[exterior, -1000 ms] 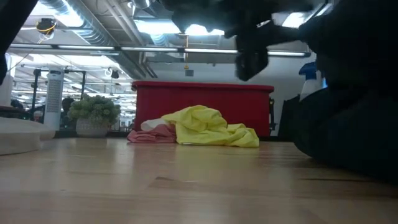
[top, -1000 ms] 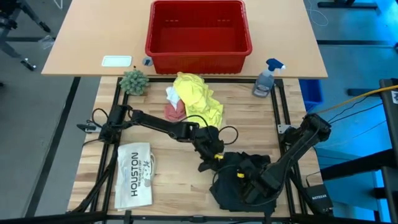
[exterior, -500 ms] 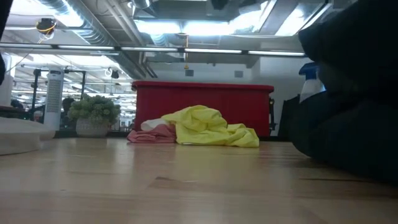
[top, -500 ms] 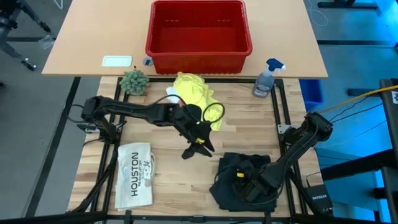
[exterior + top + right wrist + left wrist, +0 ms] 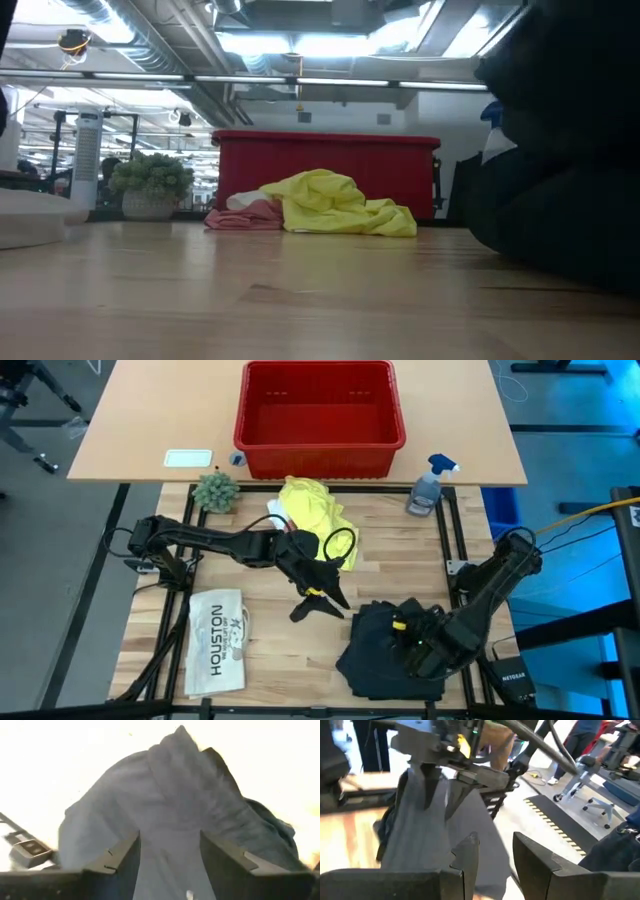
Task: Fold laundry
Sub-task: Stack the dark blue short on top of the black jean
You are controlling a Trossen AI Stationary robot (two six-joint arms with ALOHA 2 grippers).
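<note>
The right pincer (image 5: 412,643) is part-open and empty above the dark trousers (image 5: 380,650) bunched beneath it on the bench (image 5: 260,660), while the left pincer (image 5: 318,604), part-open and empty, is hovering just beside them and should grasp a free edge.

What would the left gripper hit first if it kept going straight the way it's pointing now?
Most likely the black trousers. The left gripper, open and empty, points toward that dark heap, where the right gripper is also working. Bare tabletop lies under it; depth is uncertain.
</note>
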